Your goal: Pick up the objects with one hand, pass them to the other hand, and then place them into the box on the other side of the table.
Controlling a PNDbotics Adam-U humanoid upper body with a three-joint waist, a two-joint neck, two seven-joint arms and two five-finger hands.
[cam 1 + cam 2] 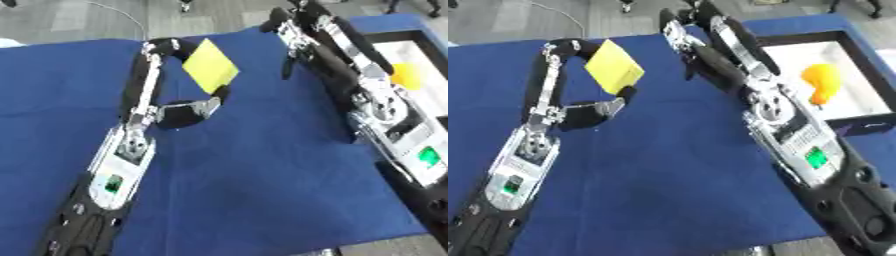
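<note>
The right hand (686,47) holds its fingers open; the box (859,50) behind it runs off-frame, perhaps.

We can read no words, numbers, brand names or signs anywhere in these views. The closest things to markings are small green squares on the silver plates of the two robot arms, above the blue table (262,190), and they carry no letters we can make out. The yellow block (613,66) is plain.
</note>
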